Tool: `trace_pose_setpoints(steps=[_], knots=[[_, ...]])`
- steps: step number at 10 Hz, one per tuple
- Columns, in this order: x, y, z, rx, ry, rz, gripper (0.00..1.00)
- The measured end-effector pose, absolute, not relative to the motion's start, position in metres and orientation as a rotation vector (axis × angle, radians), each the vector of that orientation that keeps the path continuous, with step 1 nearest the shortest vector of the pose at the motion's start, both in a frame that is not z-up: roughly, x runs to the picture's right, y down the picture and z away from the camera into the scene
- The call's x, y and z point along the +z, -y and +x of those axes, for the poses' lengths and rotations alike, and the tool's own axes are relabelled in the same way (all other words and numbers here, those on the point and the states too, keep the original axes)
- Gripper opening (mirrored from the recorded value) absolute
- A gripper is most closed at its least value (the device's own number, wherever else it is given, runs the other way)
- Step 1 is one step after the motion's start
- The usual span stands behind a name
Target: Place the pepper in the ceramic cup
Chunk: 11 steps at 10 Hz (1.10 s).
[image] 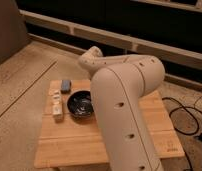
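Observation:
A dark, round, bowl-like ceramic cup (80, 104) stands on the left part of the wooden table (74, 145). No pepper shows in this view. My big beige arm (125, 100) rises from the lower middle, bends at the upper right and reaches left to a joint (91, 56) above the table's far edge. My gripper does not show; it lies past that joint or behind the arm.
A small grey-blue object (66, 85) lies near the table's far left corner. A white oblong item (57, 105) lies left of the cup. Black cables (186, 117) run over the floor at the right. A dark wall with a pale ledge (114, 36) is behind.

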<state>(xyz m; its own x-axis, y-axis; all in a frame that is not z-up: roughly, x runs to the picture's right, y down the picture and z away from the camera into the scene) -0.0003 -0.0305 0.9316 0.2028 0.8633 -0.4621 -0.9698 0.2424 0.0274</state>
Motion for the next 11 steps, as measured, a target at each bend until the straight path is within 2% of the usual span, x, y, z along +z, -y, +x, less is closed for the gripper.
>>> trace_pose_setpoints(steps=[2, 5, 6, 7, 11], knots=[[0.9316, 0.0299, -0.0002, 1.312, -0.427, -0.301, 0.13], [0.9307, 0.0310, 0.0012, 1.317, -0.426, -0.305, 0.46], [0.9299, 0.0318, 0.0021, 1.319, -0.427, -0.304, 0.54], [0.9292, 0.0327, 0.0031, 1.320, -0.426, -0.303, 0.57], [0.9268, 0.0368, 0.0053, 1.328, -0.416, -0.299, 0.57]])
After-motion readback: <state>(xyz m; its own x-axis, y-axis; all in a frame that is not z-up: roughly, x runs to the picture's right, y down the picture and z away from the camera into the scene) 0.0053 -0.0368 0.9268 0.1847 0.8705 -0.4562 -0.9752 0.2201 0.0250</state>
